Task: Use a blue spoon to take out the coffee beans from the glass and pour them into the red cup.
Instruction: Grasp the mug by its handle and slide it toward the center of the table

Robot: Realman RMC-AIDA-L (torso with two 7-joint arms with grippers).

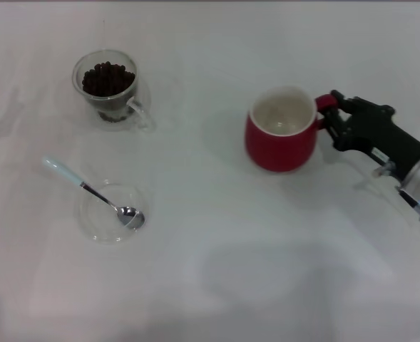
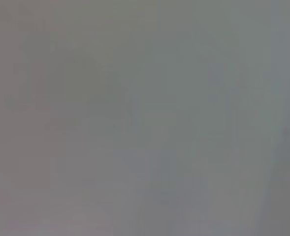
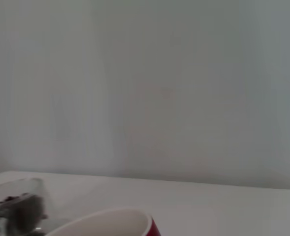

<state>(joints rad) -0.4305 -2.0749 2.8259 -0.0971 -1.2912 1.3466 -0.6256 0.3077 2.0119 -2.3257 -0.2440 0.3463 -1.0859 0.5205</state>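
The glass (image 1: 114, 108) stands at the far left, filled with the coffee beans (image 1: 108, 78). The blue spoon (image 1: 88, 189) lies nearer, its bowl resting in a flat clear saucer (image 1: 103, 221) and its handle pointing to the far left. The red cup (image 1: 281, 139) stands upright and empty at the right. My right gripper (image 1: 329, 112) is at the cup's right side, its black fingers closed around the red handle. The right wrist view shows the cup's rim (image 3: 110, 223) and the glass (image 3: 16, 209). My left gripper is out of view; the left wrist view shows only a blank grey surface.
The white table (image 1: 217, 271) carries only these things. The right arm (image 1: 388, 142) reaches in from the right edge.
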